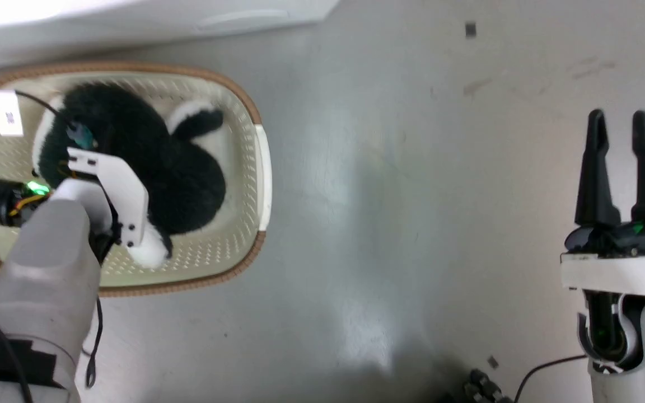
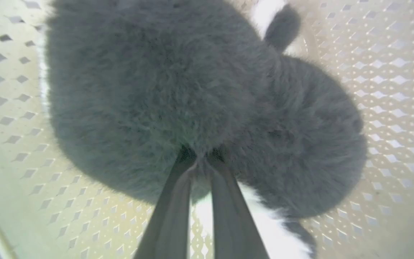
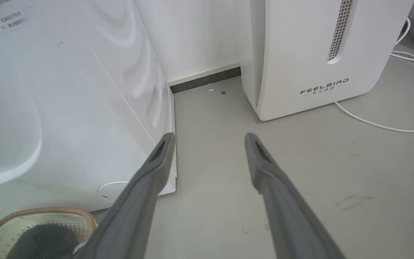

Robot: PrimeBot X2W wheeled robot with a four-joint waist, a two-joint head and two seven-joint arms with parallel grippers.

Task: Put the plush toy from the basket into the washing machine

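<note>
plush toy [image 1: 182, 179] in basket [image 1: 241, 229], right hand [image 1: 618, 118] parted

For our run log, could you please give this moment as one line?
left gripper: shut on plush toy in basket | right gripper: open, empty | washing machine: toy not yet inside

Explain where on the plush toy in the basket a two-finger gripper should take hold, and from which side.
Pinch the plush toy at its rounded black body, from straight above: it lies flat in the basket, whose walls block the sides, and its thick fur should bunch between fingers. The left gripper sits this way, tips sunk in fur.
</note>
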